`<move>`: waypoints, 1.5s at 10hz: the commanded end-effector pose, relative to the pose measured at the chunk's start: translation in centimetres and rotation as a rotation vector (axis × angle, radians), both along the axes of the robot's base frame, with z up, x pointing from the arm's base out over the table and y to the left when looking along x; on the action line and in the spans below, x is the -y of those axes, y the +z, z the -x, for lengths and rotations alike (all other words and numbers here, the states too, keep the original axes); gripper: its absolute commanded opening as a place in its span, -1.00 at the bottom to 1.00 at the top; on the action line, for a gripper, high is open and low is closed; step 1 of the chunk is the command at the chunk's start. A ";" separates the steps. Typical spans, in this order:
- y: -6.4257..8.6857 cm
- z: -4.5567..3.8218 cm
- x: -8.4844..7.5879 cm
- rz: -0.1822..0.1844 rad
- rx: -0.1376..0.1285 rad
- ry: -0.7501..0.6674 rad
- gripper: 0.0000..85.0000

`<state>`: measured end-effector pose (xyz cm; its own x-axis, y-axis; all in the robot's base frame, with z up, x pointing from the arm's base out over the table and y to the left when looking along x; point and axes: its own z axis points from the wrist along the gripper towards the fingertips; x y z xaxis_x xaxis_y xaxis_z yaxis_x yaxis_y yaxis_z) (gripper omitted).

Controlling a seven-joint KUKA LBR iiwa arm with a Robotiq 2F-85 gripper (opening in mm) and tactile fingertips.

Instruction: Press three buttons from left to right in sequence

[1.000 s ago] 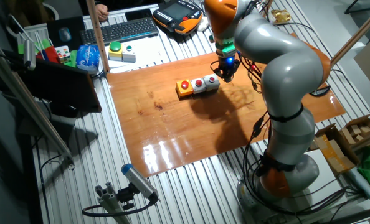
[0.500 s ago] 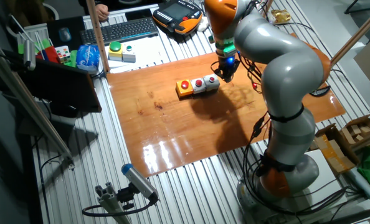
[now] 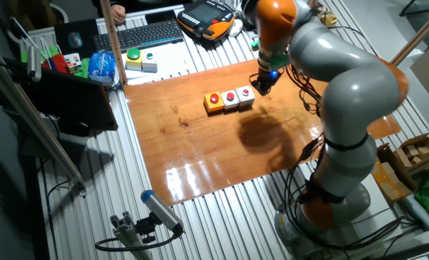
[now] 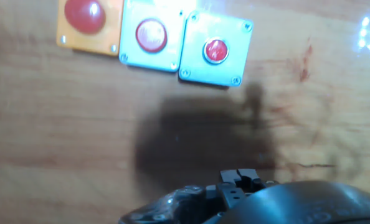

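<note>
Claw (image 3: 262, 88) hangs off the right end of the 3 buttons (image 3: 230, 98), touching none.

The orange-yellow box (image 4: 89, 23) sits farthest left of the claw; I'd shift over it and press straight down. Whether the fingers are parted, I cannot tell.

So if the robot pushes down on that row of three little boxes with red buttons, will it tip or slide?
The row of three joined square boxes probably won't tip: it sits low and flat. It might slide slightly, since the wooden board looks glossy.
</note>
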<state>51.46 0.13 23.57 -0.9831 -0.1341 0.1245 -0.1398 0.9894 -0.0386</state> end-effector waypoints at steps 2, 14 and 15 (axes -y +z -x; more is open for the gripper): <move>1.0 -0.79 0.0 -0.024 0.033 -0.049 -0.80; -4.2 -8.55 0.9 0.007 0.122 -0.088 0.75; -5.0 -8.90 1.0 0.011 0.124 -0.083 0.75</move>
